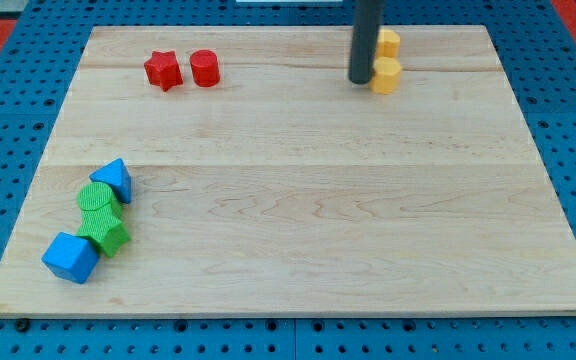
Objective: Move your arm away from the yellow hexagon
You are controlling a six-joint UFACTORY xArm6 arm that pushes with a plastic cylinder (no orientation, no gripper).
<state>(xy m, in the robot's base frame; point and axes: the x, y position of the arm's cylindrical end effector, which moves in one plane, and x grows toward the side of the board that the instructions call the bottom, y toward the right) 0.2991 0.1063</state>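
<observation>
The dark rod's tip (359, 80) is resting just left of a yellow hexagon block (386, 74); having no jaws, it should be sliding leftward across the wooden board (298, 200).

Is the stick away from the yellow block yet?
Not yet. Nothing looks done: my tip sits right beside the lower yellow block, on the view's left of it, seemingly touching. A second yellow block sits just above. Left to do: slide away over the board.

Worktop (298, 200): red star (164, 70) left of red cylinder (204, 68), top left; my tip (359, 80) just left of a yellow block (386, 75), top right.
</observation>
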